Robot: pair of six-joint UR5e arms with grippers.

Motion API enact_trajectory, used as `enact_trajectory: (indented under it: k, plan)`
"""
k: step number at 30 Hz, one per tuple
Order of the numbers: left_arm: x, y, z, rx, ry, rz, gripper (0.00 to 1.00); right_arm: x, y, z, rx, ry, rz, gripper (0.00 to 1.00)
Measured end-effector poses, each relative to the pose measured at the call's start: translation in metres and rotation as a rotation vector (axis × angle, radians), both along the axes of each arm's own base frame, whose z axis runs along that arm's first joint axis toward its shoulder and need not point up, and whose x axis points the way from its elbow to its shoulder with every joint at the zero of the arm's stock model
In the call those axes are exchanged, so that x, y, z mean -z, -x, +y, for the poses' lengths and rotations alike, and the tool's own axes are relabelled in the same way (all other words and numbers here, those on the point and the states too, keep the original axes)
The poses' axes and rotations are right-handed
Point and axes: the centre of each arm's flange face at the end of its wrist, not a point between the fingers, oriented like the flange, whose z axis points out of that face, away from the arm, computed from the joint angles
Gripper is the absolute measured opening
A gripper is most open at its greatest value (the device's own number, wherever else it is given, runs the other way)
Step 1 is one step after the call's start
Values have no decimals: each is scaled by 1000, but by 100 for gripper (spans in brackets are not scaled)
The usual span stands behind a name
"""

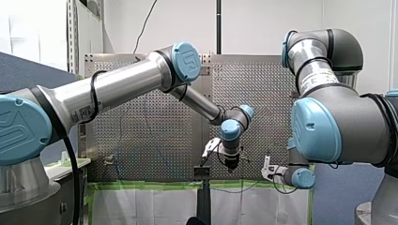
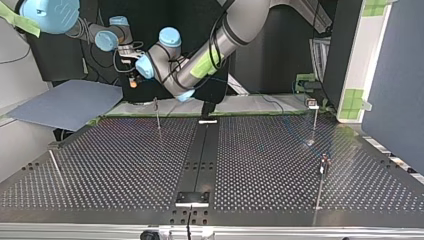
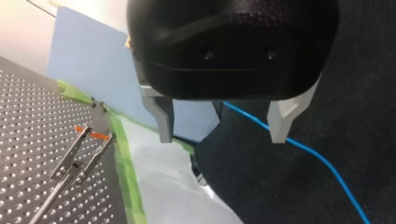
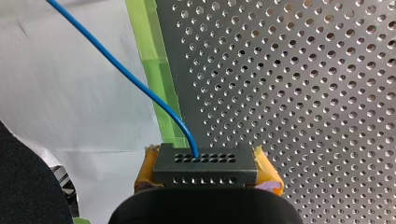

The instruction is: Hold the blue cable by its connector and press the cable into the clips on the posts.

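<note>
In the right wrist view my right gripper (image 4: pixel 208 171) is shut on a black connector (image 4: pixel 205 163), gripped between yellow pads. The blue cable (image 4: pixel 126 74) leaves the connector and curves away past the green tape at the table's edge. My left gripper (image 3: pixel 223 135) hangs open off the table's edge, nothing between its metal fingers (image 3: pixel 162 116). The blue cable (image 3: pixel 317 156) runs across the dark floor behind them. A thin post's clip (image 3: pixel 88 147) with an orange tip stands on the plate beside that gripper. In the front view my left gripper (image 1: pixel 230 163) hangs close to my right gripper (image 1: pixel 268 169).
Thin posts (image 2: pixel 157 114) (image 2: pixel 315 119) (image 2: pixel 323 167) stand on the perforated table (image 2: pixel 280 165), with one more (image 2: pixel 55 167) at the top view's left. A black rail (image 2: pixel 204 150) runs down the table's middle. Green tape (image 3: pixel 123 163) lines the edge. A blue-grey board (image 2: pixel 65 102) lies beyond it.
</note>
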Motion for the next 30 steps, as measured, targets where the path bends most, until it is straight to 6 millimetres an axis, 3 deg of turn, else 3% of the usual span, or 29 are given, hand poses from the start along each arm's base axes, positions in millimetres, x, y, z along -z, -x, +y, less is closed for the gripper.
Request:
enact_trajectory:
  k: [17, 30]
  plan:
    - [1, -1, 31, -142, -40, 118, 100, -1, -5, 0, -10, 3, -1, 0]
    - [-5, 5, 42, -193, -56, 229, 100, -1, -8, 0, -16, 5, -1, 0]
